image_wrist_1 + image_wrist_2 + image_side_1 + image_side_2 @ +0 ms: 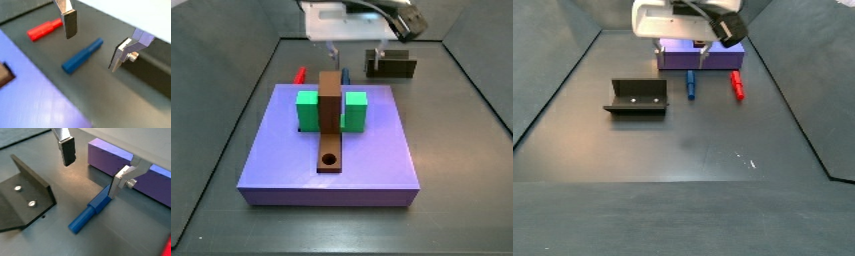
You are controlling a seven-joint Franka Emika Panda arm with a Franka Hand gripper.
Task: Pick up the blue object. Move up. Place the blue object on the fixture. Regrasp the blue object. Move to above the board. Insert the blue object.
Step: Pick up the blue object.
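The two-finger gripper [93, 170] is spread wide, empty, above the small slim blue peg [91, 210] lying untouched on the floor.

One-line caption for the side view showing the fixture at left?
Open hand hovers above the blue peg lying on the floor between fixture and red peg, board behind.

The dark grey floor [687, 150] carries four things: the fixture [636, 98] at nine o'clock, the blue object [691, 86] and red peg [738, 84] lying apart, and the board [700, 56] at twelve. The pincer [698, 58] hovers above the blue object.
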